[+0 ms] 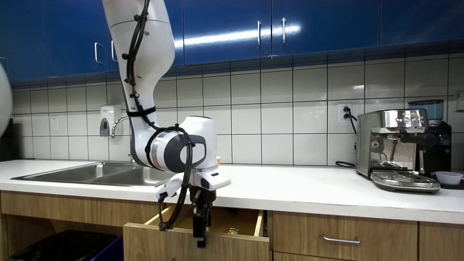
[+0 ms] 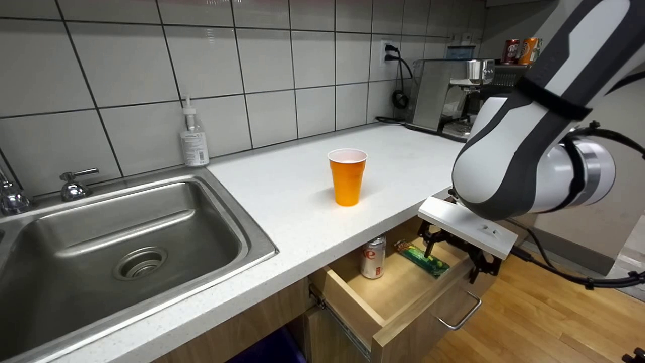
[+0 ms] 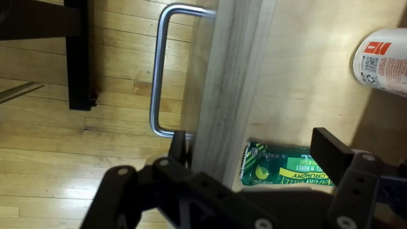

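Note:
My gripper (image 3: 249,140) is open with nothing held, straddling the front panel of a pulled-out wooden drawer (image 3: 225,86). One of its fingers (image 3: 178,144) is on the outer side near the metal handle (image 3: 155,79); the opposite one is over the drawer's inside. Beneath that inner finger lies a green granola bar wrapper (image 3: 289,165), partly covered by it in the wrist view. A silver-white can (image 2: 373,262) stands upright in the drawer beside the bar. In an exterior view the gripper (image 1: 204,230) points down at the drawer front (image 1: 232,246); whether it touches the panel I cannot tell.
An orange cup (image 2: 347,176) stands on the white counter (image 2: 282,201) above the drawer. A steel sink (image 2: 151,222) and a pump bottle (image 2: 194,143) are to one side. An espresso machine (image 1: 395,145) sits farther along. Below the counter is a bin (image 1: 69,243).

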Available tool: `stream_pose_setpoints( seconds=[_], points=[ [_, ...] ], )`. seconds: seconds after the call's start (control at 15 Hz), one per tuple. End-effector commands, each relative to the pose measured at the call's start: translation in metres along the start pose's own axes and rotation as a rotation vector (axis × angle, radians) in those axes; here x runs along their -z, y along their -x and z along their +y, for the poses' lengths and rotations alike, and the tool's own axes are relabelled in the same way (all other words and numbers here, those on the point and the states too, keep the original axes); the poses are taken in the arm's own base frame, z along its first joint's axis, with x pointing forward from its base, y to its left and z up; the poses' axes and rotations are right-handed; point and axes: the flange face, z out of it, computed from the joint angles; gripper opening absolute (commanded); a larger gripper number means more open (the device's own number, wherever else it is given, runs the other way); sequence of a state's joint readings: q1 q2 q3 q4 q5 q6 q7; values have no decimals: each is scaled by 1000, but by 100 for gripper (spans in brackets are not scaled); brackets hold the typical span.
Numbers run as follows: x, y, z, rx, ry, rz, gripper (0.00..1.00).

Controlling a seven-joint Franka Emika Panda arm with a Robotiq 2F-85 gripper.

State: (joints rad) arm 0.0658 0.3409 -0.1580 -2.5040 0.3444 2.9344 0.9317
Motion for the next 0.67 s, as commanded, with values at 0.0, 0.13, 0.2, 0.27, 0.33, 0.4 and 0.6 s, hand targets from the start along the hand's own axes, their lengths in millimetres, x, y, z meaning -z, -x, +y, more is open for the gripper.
stream_pose_setpoints(
  seconds=[0.0,0.13,0.2,0.27,0.33,0.4,0.6],
  points=[
    [2,-11,-19,-8,-3,15,100],
    [2,-14,-23,-9,-6,17,100],
    [2,-15,-24,-8,-7,18,100],
    [2,-16,-27,-8,-9,19,100],
    [1,-16,-29,-7,-10,20,100],
    [1,-17,-31,-6,-11,21,100],
    [-1,-17,-36,-4,-12,21,100]
  ],
)
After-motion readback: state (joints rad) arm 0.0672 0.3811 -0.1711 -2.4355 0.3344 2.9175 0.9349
